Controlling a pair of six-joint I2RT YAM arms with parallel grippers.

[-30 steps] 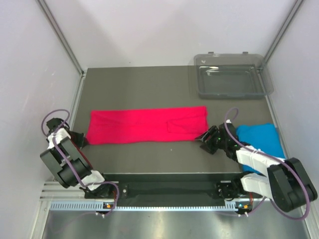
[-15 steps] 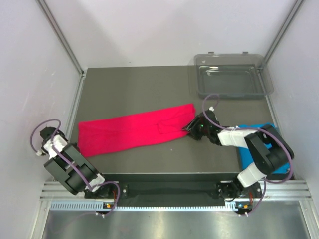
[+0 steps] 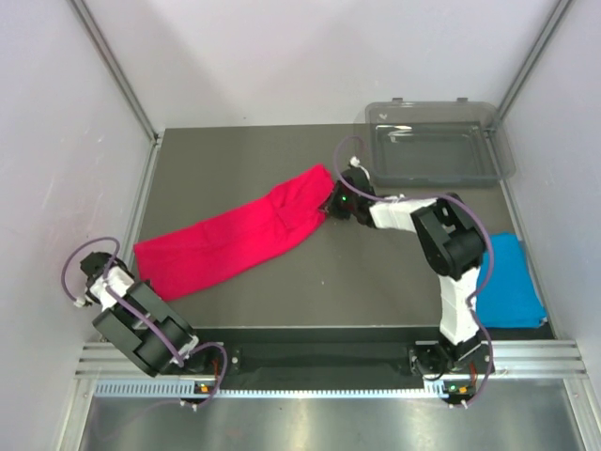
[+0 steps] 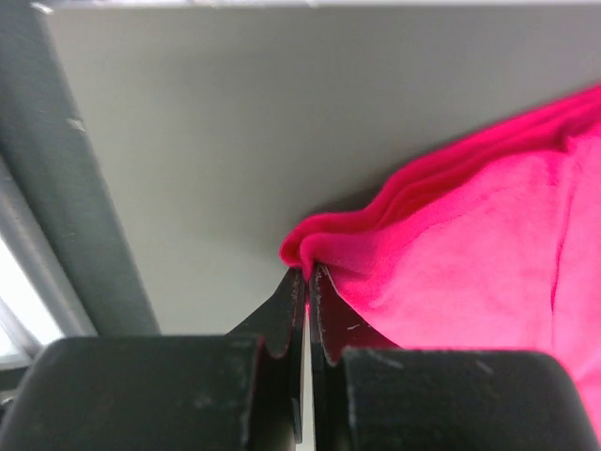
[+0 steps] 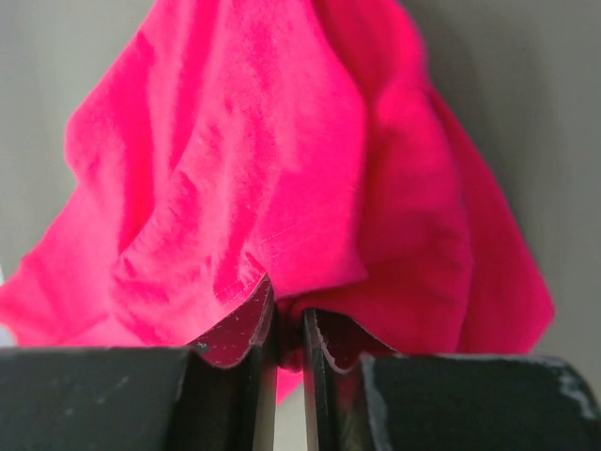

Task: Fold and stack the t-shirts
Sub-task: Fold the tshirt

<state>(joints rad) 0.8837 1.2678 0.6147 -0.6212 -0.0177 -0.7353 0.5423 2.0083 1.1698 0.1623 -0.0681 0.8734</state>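
The crimson-pink t-shirt [image 3: 235, 235], folded into a long strip, lies slantwise across the dark table, from front left to back middle. My left gripper [image 3: 132, 278] is shut on its near left corner; in the left wrist view the fingertips [image 4: 307, 272] pinch a fold of pink cloth [image 4: 470, 244]. My right gripper [image 3: 331, 202] is shut on the far right end, where an edge of the shirt [image 5: 263, 169] sits bunched between its jaws [image 5: 286, 315]. The sky blue t-shirt [image 3: 512, 282] lies folded at the table's front right, to the right of the right arm.
A clear grey plastic tray [image 3: 437, 150] stands at the back right corner, just right of the right gripper. Metal frame posts and white walls close in the table's left, right and back sides.
The right gripper moved the pink shirt's right end back and to the left and has just closed on it. The left gripper drew the left end nearer. The strip has turned from level to slanted.
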